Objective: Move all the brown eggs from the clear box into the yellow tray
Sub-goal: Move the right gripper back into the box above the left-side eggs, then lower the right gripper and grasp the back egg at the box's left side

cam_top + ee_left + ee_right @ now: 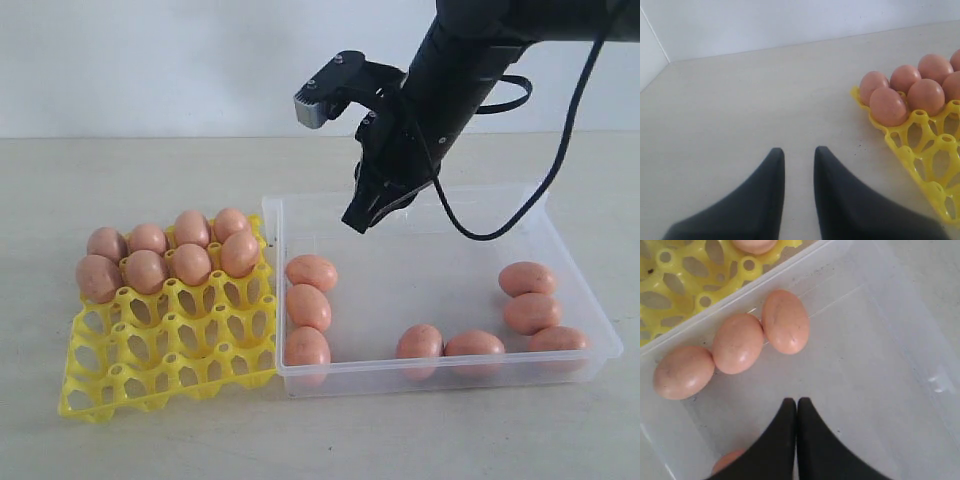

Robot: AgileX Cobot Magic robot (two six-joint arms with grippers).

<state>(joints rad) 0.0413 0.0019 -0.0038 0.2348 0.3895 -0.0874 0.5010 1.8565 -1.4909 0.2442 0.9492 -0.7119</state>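
Your right gripper hangs over the bare middle of the clear box, fingers pressed together, holding nothing. Three brown eggs line the wall beside the yellow tray; five crowd the near right corner. Tray's near rows stand open. Left gripper: narrow gap, empty, above the table.

The eggs are pinkish-brown to orange-tan with pale glossy highlights. Those seen close in the right wrist view carry faint dark specks. The tray is bright yellow, patterned as a lattice of open holes. The box is clear and colourless, and the pale beige table, faintly grained, shows through it. The wall is white. The arm, right gripper and left gripper are black. The camera has a grey face.
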